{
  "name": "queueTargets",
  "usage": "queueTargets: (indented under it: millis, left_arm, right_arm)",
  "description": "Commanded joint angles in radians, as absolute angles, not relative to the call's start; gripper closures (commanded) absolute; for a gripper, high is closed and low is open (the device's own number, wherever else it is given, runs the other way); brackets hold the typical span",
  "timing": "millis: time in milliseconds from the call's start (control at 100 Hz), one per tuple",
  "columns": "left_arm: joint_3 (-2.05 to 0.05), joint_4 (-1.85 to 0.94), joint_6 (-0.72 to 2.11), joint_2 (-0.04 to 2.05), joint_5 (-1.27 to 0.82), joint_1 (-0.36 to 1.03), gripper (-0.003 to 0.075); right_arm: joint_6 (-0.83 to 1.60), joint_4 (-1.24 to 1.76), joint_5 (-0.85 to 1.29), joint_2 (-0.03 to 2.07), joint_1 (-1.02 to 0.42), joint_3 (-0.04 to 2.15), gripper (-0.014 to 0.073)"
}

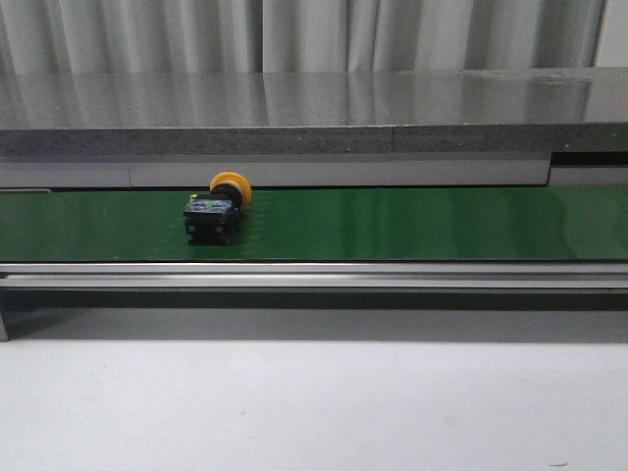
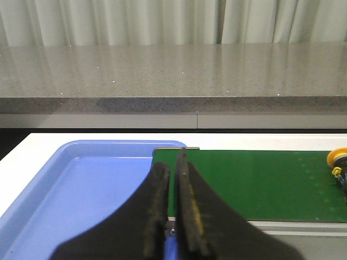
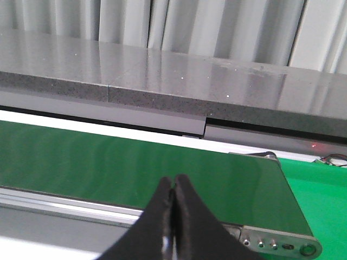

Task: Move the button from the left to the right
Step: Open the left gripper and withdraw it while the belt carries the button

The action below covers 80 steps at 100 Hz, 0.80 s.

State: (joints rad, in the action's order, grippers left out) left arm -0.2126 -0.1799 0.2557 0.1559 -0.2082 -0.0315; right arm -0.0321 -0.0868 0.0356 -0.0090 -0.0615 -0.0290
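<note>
We judge that the task is hardly begun, because neither arm has hold of anything and the button has not yet reached the right end. Nearest to us, in the left wrist view, the left gripper (image 2: 172, 216) has its fingers (image 2: 157, 211) almost pressed together, only a thin slit between them, and nothing is between them. In the right wrist view the right gripper (image 3: 172, 216) is also closed, its fingers (image 3: 160, 216) touching, and they hold nothing. Neither arm appears in the front view. Just beyond the left fingers lies a blue tray (image 2: 38, 184), and the part of it that we can see has nothing in it; it sits beside the left end of the green belt (image 1: 422, 224). On this belt, left of the middle in the front view, the button (image 1: 216, 209) lies on its side, its black body toward us and its orange-yellow cap toward the far edge. The left wrist view catches the cap and a bit of the black body at the edge of the picture. The right end of the belt, with a green surface (image 3: 320, 200) beside it, carries nothing. What is left, we think, is the whole transfer to the right. Behind everything runs a grey counter (image 1: 314, 113) and curtains (image 1: 314, 34).
</note>
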Motion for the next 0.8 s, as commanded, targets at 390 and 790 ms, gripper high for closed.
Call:
queueTargets:
  millis: [390,790]
  left_arm:
    - [-0.242,-0.191,0.256,0.167,-0.120,-0.023,0.0715]
    - [-0.242,-0.191,0.256,0.167,-0.120,-0.023,0.0715]
  right_arm:
    - [-0.029,-0.037,0.053,-0.018,-0.060,0.140,0.0662]
    - [-0.029,-0.037,0.472,0.274,-0.060,0.507,0.0662]
